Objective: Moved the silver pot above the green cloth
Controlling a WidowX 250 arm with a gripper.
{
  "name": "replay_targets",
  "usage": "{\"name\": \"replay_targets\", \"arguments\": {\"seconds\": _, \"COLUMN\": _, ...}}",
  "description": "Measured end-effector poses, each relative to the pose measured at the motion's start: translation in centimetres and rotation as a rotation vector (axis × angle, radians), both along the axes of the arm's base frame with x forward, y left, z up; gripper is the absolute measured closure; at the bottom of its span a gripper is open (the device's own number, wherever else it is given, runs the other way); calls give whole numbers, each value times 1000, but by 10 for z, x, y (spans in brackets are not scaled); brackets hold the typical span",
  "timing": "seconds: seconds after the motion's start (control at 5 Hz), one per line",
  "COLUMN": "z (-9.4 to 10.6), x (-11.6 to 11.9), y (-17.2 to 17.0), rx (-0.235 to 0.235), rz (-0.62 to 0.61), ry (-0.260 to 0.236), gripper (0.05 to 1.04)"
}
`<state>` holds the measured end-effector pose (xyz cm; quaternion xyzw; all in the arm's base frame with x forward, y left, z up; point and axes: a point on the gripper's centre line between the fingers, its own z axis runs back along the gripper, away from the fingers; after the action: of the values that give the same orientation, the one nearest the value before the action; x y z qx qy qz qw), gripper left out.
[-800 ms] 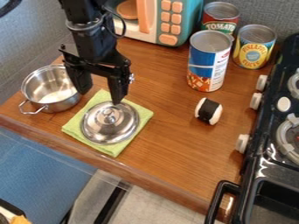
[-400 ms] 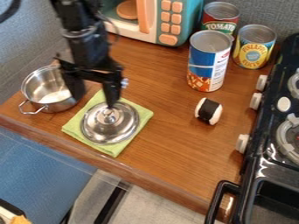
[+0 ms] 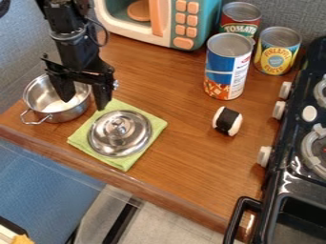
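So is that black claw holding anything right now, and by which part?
Nothing is held. The gripper is open, its fingers well apart on either side of the silver pot's near-cloth rim.

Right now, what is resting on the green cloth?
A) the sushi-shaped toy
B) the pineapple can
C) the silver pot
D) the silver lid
D: the silver lid lies on the green cloth, knob up, while the silver pot stands on the wooden counter beside it.
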<state>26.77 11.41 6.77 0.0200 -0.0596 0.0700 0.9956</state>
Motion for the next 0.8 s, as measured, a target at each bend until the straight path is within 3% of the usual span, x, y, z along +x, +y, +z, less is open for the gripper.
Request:
{"name": "replay_targets", "arguments": {"seconds": 0.2, "z": -8, "x": 7, "y": 13, "rx": 65, "rz": 16, "ry": -3, "gripper": 83}}
{"name": "replay_targets", "arguments": {"seconds": 0.6, "z": -31, "x": 19, "y": 25, "rx": 114, "rz": 62, "ry": 49, "gripper": 139}}
{"name": "replay_targets", "arguments": {"seconds": 0.8, "z": -37, "x": 19, "y": 26, "rx": 108, "rz": 69, "ry": 69, "gripper": 421}}
